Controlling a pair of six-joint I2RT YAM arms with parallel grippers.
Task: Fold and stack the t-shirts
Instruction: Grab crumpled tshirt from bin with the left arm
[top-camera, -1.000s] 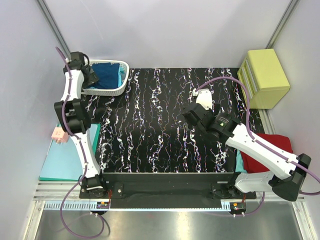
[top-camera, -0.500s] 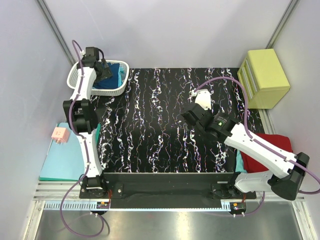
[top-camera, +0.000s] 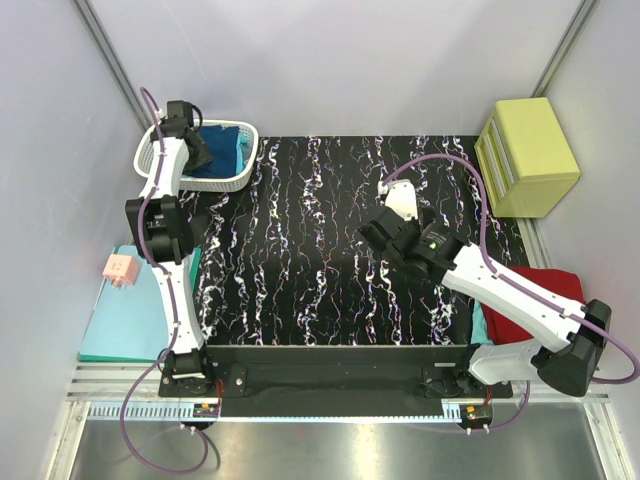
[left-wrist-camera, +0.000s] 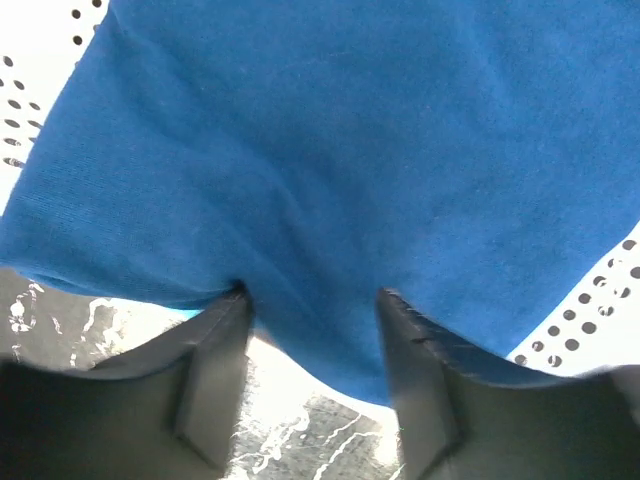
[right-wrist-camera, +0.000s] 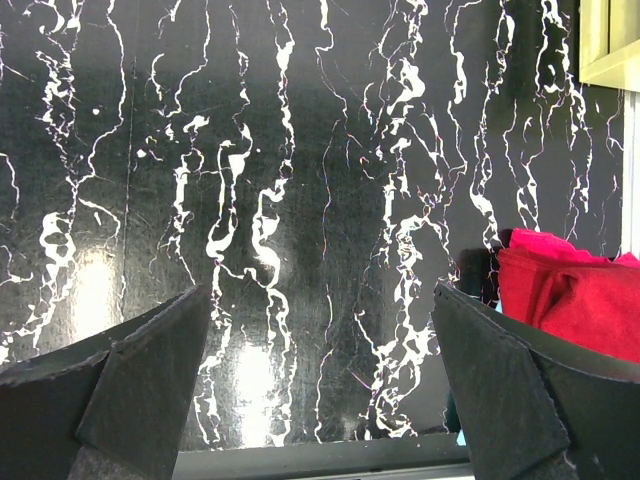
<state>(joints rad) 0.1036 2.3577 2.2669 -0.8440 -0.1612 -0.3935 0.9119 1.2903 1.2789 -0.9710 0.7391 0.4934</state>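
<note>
- The left claw (top-camera: 198, 152) reaches into the white basket (top-camera: 228, 184) at the far left corner of the counter (top-camera: 300, 260); the blue t-shirt (top-camera: 218, 150) lies bundled inside that basket
- In the left wrist view its fingers (left-wrist-camera: 215, 370) stand partway apart, tips pressed into the blue cloth with a fold between them; whether they clamp it I cannot tell
- The right claw (top-camera: 372, 232) hangs above the middle of the counter, toward the right edge; its fingers (right-wrist-camera: 130, 380) are spread wide with nothing between them
- A red t-shirt (top-camera: 545, 285) lies at the counter's right edge by the near right corner
- A yellow-green box (top-camera: 528, 155) stands beside the far right corner; a teal clipboard (top-camera: 125, 325) lies along the left edge
</note>
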